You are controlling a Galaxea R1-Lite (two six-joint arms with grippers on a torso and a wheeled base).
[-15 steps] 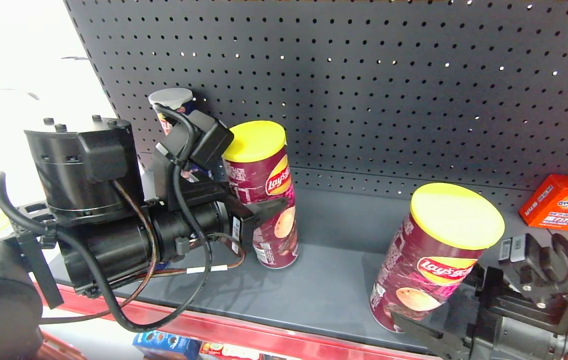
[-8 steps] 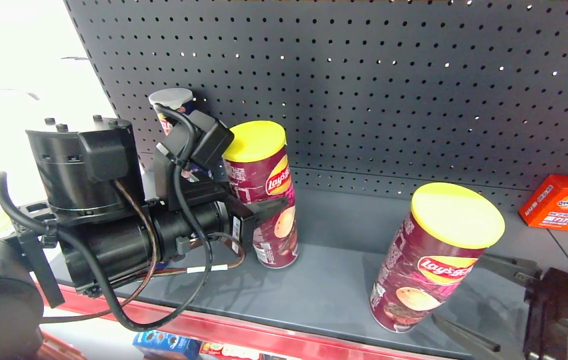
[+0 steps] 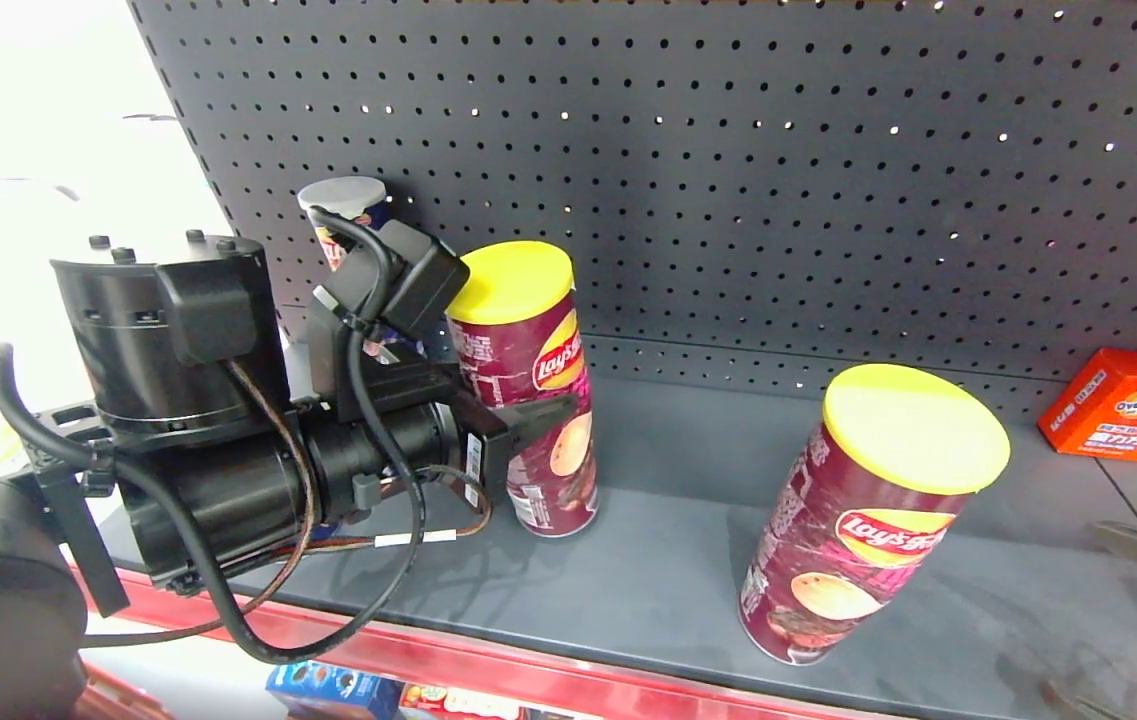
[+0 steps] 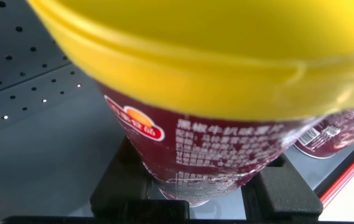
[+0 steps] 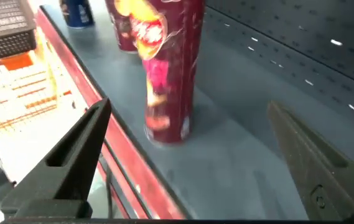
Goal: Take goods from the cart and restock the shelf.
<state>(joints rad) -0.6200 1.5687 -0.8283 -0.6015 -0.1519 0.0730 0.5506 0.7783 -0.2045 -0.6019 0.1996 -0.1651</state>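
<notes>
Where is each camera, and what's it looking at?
Head view: on the head, looking down at the shelf; left gripper grips the left can.
Left wrist view: on that wrist, against the same can.
Right wrist view: on that wrist, facing the right can through the open right gripper.
Shared: head view shows both cans.

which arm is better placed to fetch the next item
Right. The right tool is open, empty and clear of the right can; the left tool is closed around the left can.

An orange box (image 3: 1128, 410) lies far right, near the grey wall (image 3: 728, 150) full of little holes. A blue pack (image 3: 333, 690) sits low down, under a red strip (image 3: 528, 672).
</notes>
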